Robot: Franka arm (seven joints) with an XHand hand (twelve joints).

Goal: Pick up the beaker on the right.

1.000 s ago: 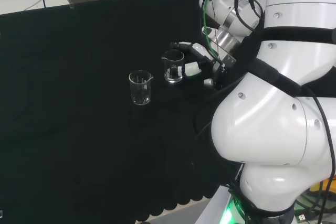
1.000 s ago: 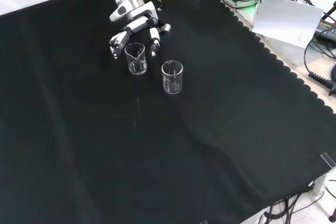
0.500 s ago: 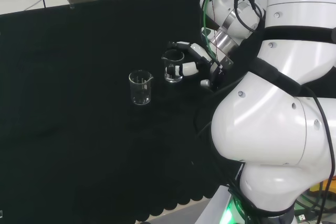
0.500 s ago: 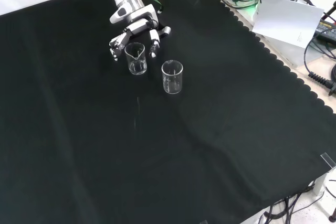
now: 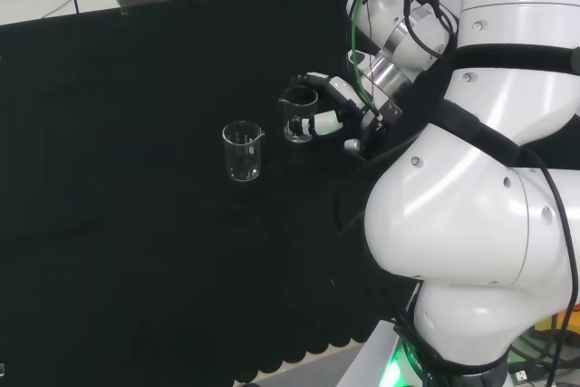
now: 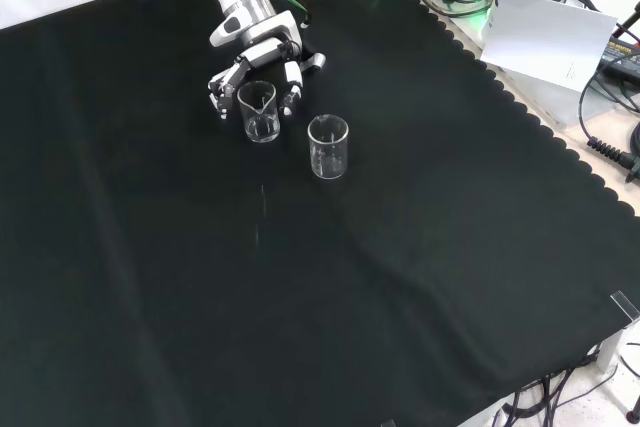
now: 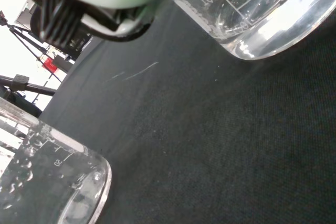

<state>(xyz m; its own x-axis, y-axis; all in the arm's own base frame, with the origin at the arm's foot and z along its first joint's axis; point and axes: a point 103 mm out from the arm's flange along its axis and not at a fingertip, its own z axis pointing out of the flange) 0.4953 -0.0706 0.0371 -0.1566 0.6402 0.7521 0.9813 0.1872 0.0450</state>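
The hand curls around one beaker; the other beaker stands apart.

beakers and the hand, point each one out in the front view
beaker by the hand [image 6: 259, 113], front view, glass wall
other beaker [image 6: 328, 147], front view, glass wall
hand [image 6: 258, 53], front view, back of the palm

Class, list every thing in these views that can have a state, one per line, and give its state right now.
Hand: fingers curled round the near beaker, on both its sides.
Beaker by the hand: upright on the cloth, looks empty, not lifted.
Other beaker: upright, looks empty, standing apart, untouched.
Cloth: spread flat over the bench.
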